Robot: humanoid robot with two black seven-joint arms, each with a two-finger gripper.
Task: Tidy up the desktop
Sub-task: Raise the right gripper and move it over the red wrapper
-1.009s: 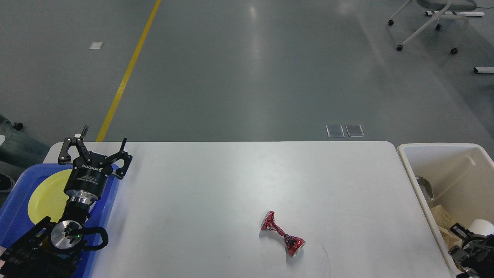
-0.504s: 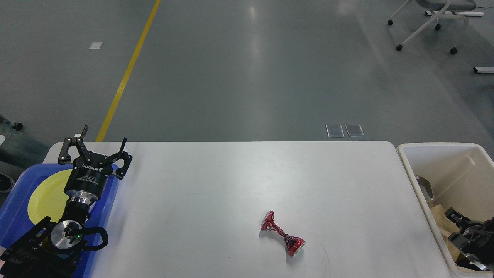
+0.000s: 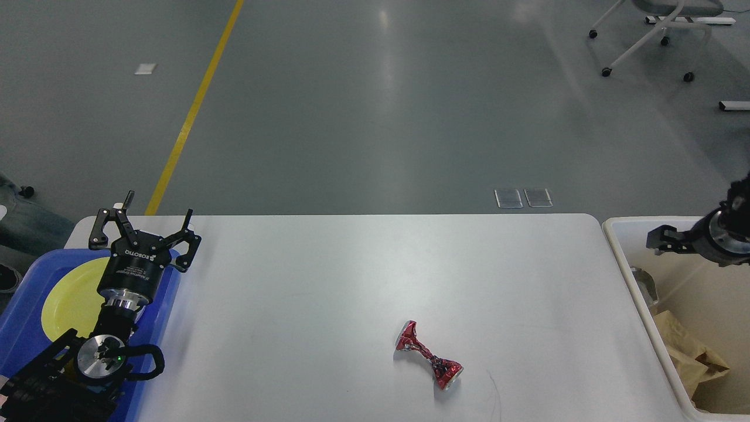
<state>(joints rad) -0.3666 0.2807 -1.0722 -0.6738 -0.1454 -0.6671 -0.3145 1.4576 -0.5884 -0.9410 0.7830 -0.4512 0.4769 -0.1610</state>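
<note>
Left claw (image 3: 142,221): hanging with its fingers spread wide apart and nothing between them, over the far left corner of the desktop (image 3: 328,281).
Right claw (image 3: 662,240): reaching in from the right edge above the bin (image 3: 627,258); it is showing small and dark, so I cannot tell whether its fingers are apart or together, and nothing is visibly held.
Desktop: lying white and flat below both claws, spanning the ground between them.
Can (image 3: 428,355): a crushed red can, twisted thin at its middle, lying on its side on the desktop, well apart from both claws, nearer the front edge than either, and somewhat closer to the right claw's side.
Tray (image 3: 23,316): a blue tray sitting just in front of and below the left claw, under that arm's wrist, at the desktop's left end.
Plate (image 3: 67,299): a yellow plate resting in the tray, partly hidden by the left arm.
Bin: a cream bin standing against the desktop's right end, directly beneath the right claw.
Paper (image 3: 691,357): crumpled brown paper lying inside the bin, below the right claw and toward the front.
Metal piece (image 3: 644,284): something shiny, perhaps another crushed can, leaning against the bin's inner left wall under the right claw.
</note>
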